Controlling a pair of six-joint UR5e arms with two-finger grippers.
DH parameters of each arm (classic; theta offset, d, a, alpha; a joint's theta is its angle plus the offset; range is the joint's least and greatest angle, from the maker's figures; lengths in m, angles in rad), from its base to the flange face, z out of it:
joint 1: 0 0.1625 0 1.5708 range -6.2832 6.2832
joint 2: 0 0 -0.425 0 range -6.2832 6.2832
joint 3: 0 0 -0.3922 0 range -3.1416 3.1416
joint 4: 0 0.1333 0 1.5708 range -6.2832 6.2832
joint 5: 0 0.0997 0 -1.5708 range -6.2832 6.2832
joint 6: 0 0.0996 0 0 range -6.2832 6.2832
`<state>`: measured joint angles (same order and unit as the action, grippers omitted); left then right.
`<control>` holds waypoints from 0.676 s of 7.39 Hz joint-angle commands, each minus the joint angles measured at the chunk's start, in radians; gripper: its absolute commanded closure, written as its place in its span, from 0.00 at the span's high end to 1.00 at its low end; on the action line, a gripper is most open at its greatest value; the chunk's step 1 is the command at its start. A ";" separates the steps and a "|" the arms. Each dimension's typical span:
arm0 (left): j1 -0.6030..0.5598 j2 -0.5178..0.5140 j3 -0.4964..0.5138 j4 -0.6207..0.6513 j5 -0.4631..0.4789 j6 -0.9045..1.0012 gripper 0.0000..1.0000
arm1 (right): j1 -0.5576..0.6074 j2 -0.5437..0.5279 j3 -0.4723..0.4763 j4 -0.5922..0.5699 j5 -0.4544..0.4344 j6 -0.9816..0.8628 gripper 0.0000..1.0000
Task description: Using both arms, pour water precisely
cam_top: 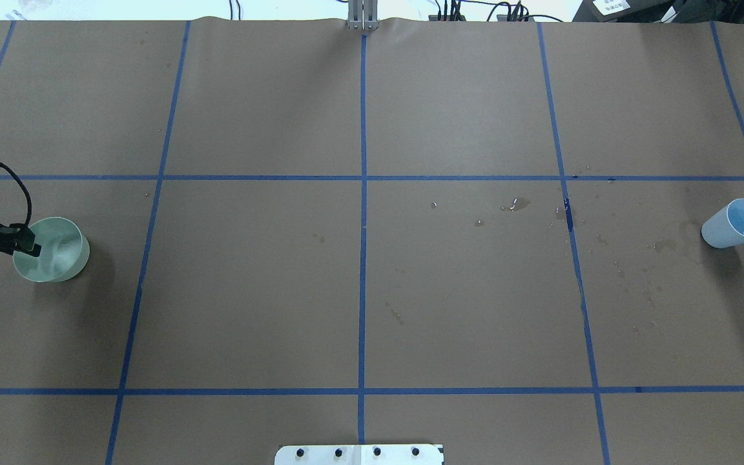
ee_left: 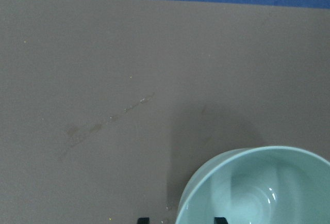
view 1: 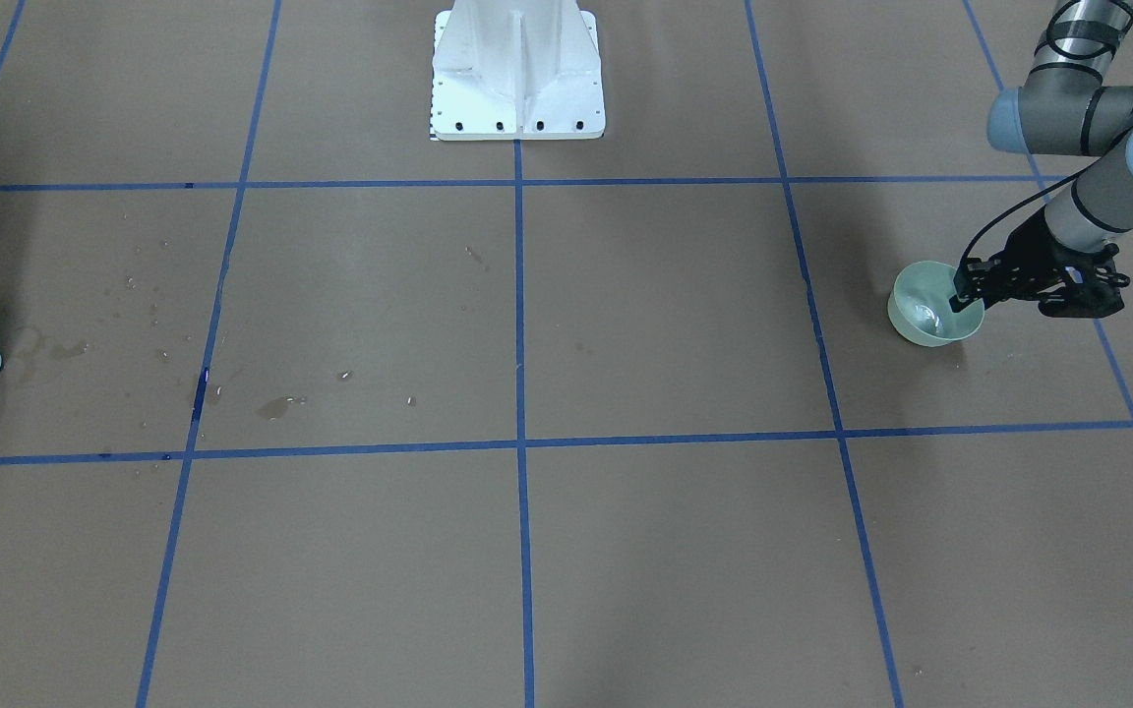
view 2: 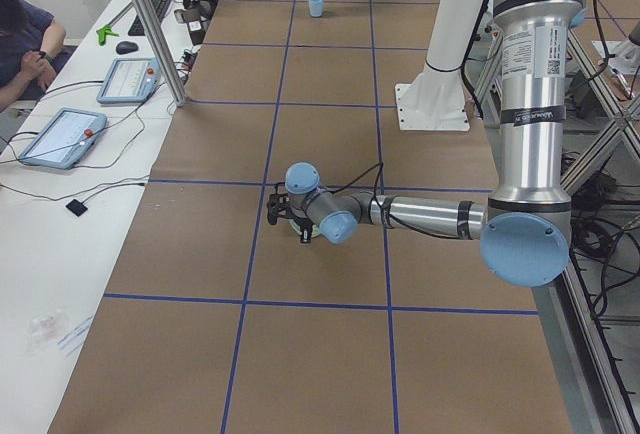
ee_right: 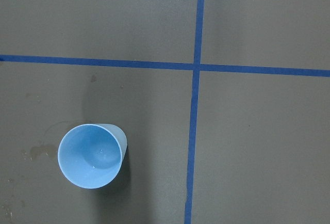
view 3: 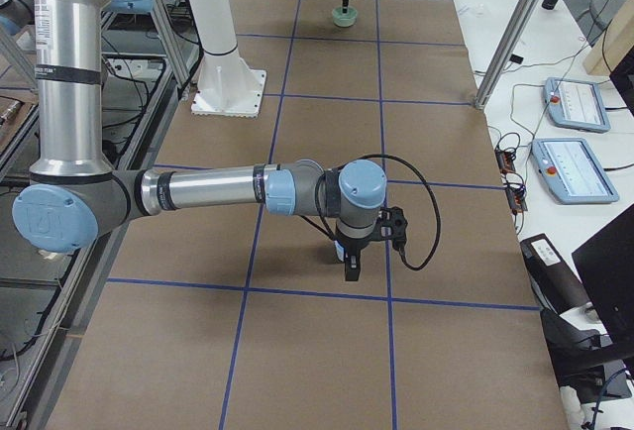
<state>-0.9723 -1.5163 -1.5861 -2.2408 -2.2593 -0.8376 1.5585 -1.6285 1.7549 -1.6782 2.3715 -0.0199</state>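
Left gripper (view 1: 962, 298) straddles the green bowl's (view 1: 916, 330) rim, jaws apart, nothing clamped. Water (view 1: 926, 317) lies in the bowl. Right gripper (view 3: 351, 273), near the blue cup (cam_top: 733, 224): fully open. Step: grasping. Next: close squarely, lift level.

Bright, even light from overhead leaves the brown paper-covered table (cam_top: 462, 97) flat and sharp, with only soft shadows beside the pale green round bowl (cam_top: 59, 252) and the light-blue plastic cup (cam_top: 733, 226). The left wrist view is dimmer and softer, with small white glints on the water (ee_left: 272, 195) in the bowl.
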 commanded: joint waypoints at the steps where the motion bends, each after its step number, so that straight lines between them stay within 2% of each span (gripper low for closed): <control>1: 0.000 -0.001 -0.011 0.001 0.000 -0.001 0.00 | 0.000 0.001 0.002 0.000 -0.002 -0.002 1.00; 3: -0.002 0.005 -0.049 0.015 -0.013 -0.003 0.00 | 0.000 0.007 0.002 0.000 0.000 0.000 1.00; 5: -0.009 -0.007 -0.104 0.100 -0.086 -0.003 0.00 | 0.005 0.000 0.015 -0.005 0.000 0.000 1.00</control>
<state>-0.9765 -1.5172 -1.6542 -2.1940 -2.3062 -0.8405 1.5610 -1.6243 1.7599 -1.6792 2.3720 -0.0200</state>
